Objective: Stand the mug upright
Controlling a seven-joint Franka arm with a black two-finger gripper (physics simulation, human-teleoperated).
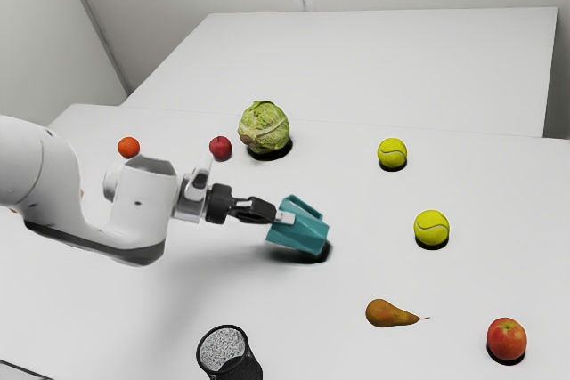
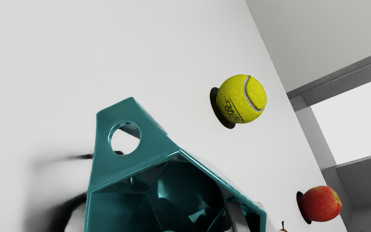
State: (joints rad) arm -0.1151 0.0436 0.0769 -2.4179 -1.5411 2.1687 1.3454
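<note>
1. Exterior view: The blue-green mug [image 1: 301, 230] is over the middle of the desk [image 1: 499, 264]. It is tipped over, not standing up. Its open top leans toward the arm, and its bottom points away. A dark shadow is just under it, but I can't tell if the mug touches the desk. The hand [image 1: 285, 218] is at the mug's open end. A yellow ball [image 1: 431, 228] and a pear [image 1: 388, 313] sit well apart from it.

2. Wrist view: The mug's open top faces the hand. One finger [image 2: 236, 216] is inside, and the other looks to be just outside, so the hand seems to be pinching the mug's side.

3. I think the job now is tipping the mug up. Next, the hand should turn it so the top points up, put its bottom flat, then let go. It could slip or roll if the pinch is weak.
</note>
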